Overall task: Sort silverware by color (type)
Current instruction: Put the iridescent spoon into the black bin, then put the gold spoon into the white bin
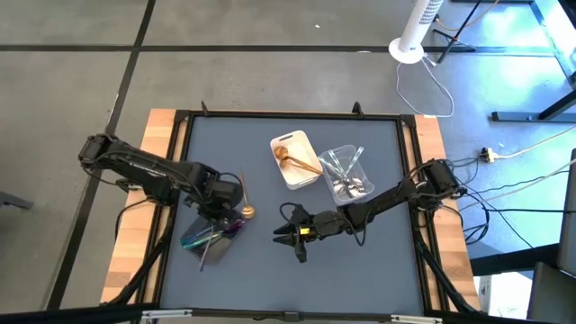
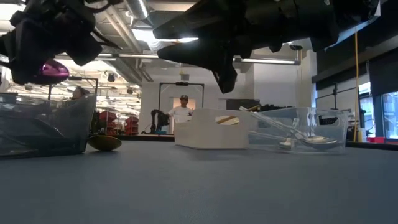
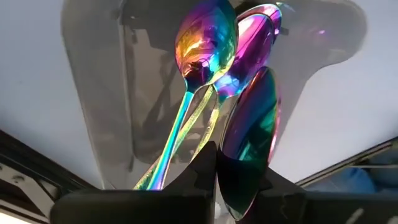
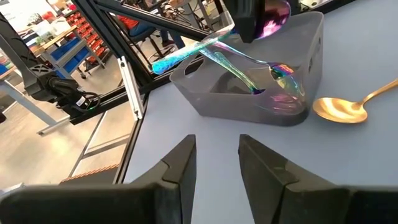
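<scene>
We see the left end effector [image 3: 217, 180] gripping an iridescent spoon [image 3: 249, 134] above the grey tray [image 1: 209, 236]; the right end effector [image 4: 214, 158] hovers open.

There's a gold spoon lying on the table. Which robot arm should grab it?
Probably the right. Its gripper is open and empty, facing the gold spoon. The left gripper is shut on an iridescent spoon above the dark grey tray.
</scene>
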Available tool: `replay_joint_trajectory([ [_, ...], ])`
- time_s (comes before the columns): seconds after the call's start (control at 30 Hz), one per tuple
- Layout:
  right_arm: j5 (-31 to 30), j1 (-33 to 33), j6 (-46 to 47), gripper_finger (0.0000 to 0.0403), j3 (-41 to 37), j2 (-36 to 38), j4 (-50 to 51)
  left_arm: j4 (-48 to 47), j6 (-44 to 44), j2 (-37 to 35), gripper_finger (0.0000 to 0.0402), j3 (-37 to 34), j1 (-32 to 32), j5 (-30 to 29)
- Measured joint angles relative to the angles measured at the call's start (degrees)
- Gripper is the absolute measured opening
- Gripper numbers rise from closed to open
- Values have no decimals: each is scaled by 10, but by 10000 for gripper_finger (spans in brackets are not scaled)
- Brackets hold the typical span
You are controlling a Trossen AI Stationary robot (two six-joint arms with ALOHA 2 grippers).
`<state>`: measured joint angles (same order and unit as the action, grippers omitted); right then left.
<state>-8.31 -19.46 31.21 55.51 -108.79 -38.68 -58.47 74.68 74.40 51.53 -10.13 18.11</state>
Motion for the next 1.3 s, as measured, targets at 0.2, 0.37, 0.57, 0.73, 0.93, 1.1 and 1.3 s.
replay_joint_trajectory([
  [0.2,0,0,0,111,0,0,2,2,-53,33,16,0,0,9],
  [0.37,0,0,0,111,0,0,5,4,-78,40,31,0,0,1],
  [0.57,-1,0,0,111,0,0,11,5,-78,40,58,0,0,-6],
  [0.73,-1,0,0,111,0,0,12,6,-78,40,88,0,0,-6],
  [0.93,-2,0,0,111,0,0,12,6,-78,40,119,0,0,-11],
  [1.1,-2,0,0,111,0,0,12,6,-78,40,134,0,0,-11],
  [1.3,-1,0,0,111,0,0,12,6,-77,40,138,0,0,-10],
])
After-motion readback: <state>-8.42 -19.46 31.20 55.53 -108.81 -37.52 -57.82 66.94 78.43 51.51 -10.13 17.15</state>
